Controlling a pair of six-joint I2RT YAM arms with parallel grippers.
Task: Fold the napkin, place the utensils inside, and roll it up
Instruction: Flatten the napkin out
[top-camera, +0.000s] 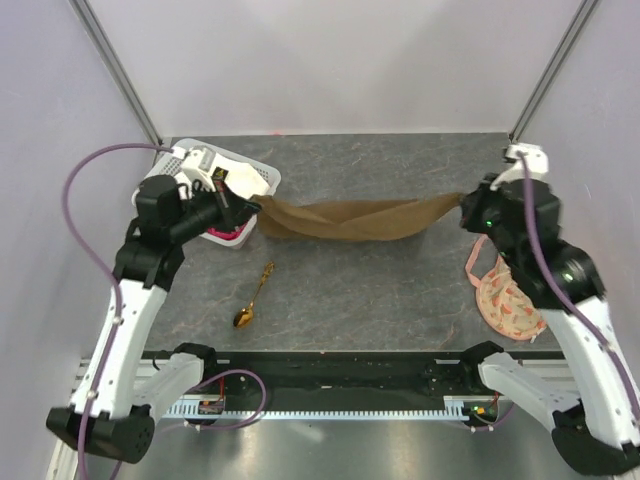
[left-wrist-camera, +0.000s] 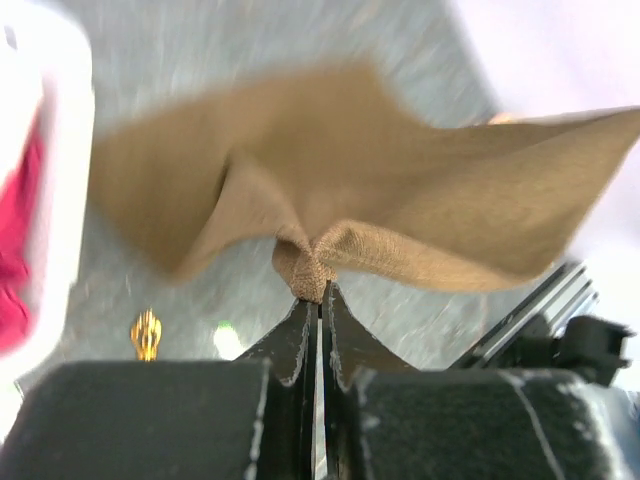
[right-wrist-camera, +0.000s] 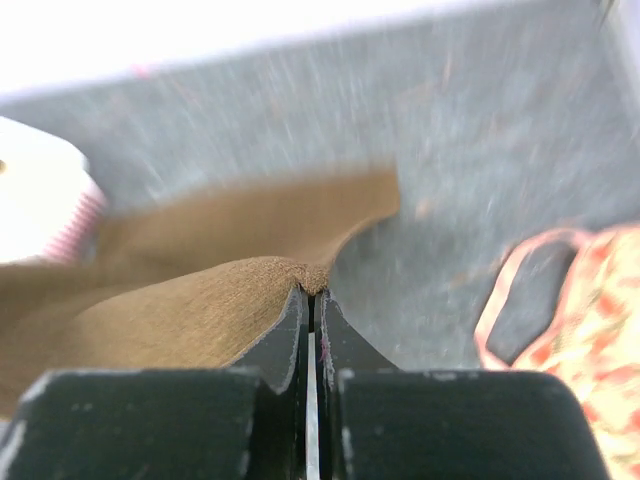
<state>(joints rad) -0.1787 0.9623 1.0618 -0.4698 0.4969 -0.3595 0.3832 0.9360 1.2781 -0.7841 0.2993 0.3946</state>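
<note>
The olive-brown napkin (top-camera: 350, 219) hangs stretched and twisted between both arms above the grey table. My left gripper (top-camera: 254, 207) is shut on its left corner (left-wrist-camera: 305, 272), the cloth bunched at the fingertips. At the right, my right gripper (top-camera: 463, 203) is shut on the opposite corner (right-wrist-camera: 315, 277). The gold spoon (top-camera: 254, 295) lies on the table below the napkin, toward the front left, bowl nearest the front edge; its tip (left-wrist-camera: 146, 335) shows in the left wrist view.
A white basket (top-camera: 240, 178) with pink inside stands at the back left, just behind the left gripper. A peach floral fabric piece (top-camera: 503, 296) lies at the right under the right arm. Frame posts rise at both back corners.
</note>
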